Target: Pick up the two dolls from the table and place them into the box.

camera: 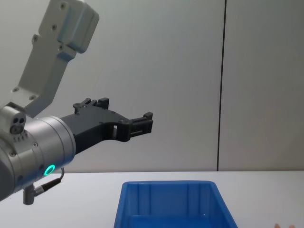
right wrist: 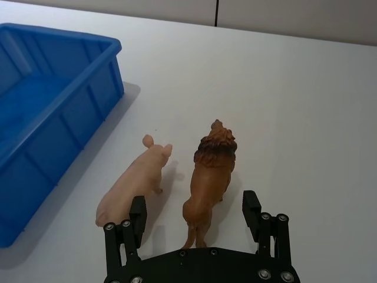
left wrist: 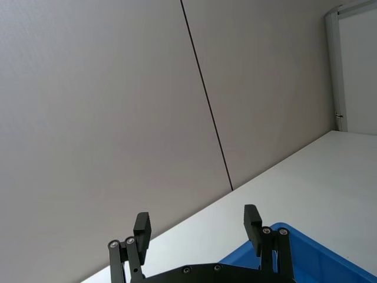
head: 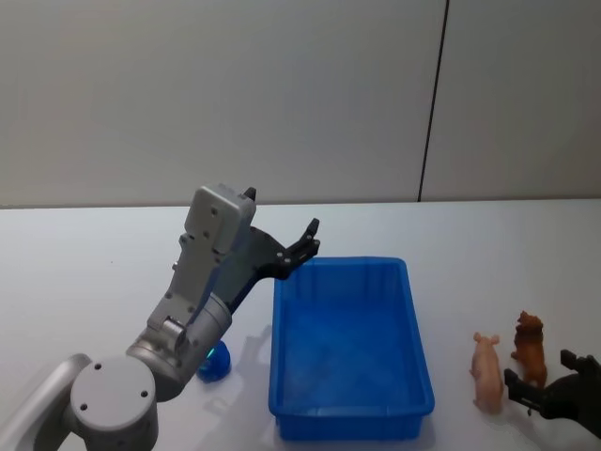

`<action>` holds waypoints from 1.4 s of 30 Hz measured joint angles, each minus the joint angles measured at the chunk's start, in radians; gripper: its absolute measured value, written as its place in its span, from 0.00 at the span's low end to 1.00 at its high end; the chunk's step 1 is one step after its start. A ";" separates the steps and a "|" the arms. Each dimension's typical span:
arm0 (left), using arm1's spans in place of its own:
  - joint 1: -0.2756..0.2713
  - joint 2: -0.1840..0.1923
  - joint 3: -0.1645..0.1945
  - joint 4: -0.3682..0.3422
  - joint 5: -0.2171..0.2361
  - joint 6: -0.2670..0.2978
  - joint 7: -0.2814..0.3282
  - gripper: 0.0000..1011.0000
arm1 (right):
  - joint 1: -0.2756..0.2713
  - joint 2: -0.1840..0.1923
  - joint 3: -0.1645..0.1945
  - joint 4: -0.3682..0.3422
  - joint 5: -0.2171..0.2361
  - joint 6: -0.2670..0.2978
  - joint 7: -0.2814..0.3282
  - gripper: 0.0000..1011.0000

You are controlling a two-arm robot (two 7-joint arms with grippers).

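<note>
High over far-left corner of box [head: 274, 348], left gripper [head: 308, 241] wide open, empty; right gripper [right wrist: 194, 203] likewise, just behind brown doll [right wrist: 209, 177].

Bright even light; soft faint shadows on table [right wrist: 306, 118] beside box [right wrist: 88, 103].

The blue doll [head: 219, 365] sits mostly hidden behind the left arm [head: 192, 315].
</note>
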 joint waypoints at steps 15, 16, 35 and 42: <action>0.000 0.000 0.000 0.000 0.000 0.000 0.000 0.99 | 0.033 -0.026 -0.016 0.045 -0.034 0.024 -0.003 0.90; 0.000 0.000 0.000 0.000 0.000 0.000 0.000 0.99 | 0.036 -0.028 -0.016 0.050 -0.034 0.026 -0.004 0.87; 0.000 0.000 0.000 0.000 0.000 0.000 0.000 0.99 | 0.063 -0.047 -0.019 0.079 -0.044 0.028 -0.026 0.31; 0.000 0.000 0.000 0.000 0.000 0.000 0.000 0.99 | 0.066 -0.048 -0.016 0.071 -0.055 0.003 -0.040 0.28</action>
